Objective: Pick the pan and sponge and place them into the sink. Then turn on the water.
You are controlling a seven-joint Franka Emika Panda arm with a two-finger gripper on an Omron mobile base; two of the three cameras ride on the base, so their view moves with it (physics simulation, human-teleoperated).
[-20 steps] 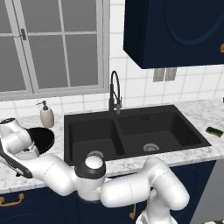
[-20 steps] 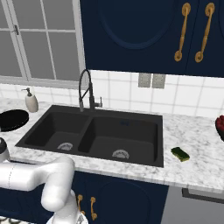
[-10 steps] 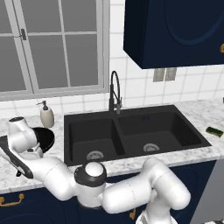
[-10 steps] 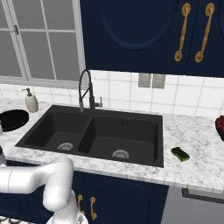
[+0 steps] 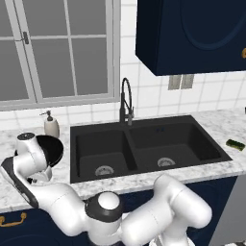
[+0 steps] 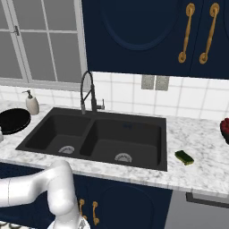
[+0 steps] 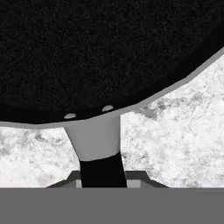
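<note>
Black pan (image 5: 52, 148): held above the marble counter (image 6: 197, 138), left of the sink (image 5: 144, 146), below the soap dispenser (image 5: 51, 126).
Gripper (image 7: 103, 183): jaws drawn narrow around the pan's handle (image 7: 97, 144) in the hand view; the handle is clasped.
Sink: black, both basins bare but for drains.
Faucet (image 6: 87, 91): placed behind the divider.
Sponge (image 6: 184, 157): laid on the counter right of the sink.

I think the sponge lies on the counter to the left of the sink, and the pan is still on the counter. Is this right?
Not quite. The sponge lies on the counter to the right of the sink, as the right base view shows. The pan is held above the counter, not on it.
</note>
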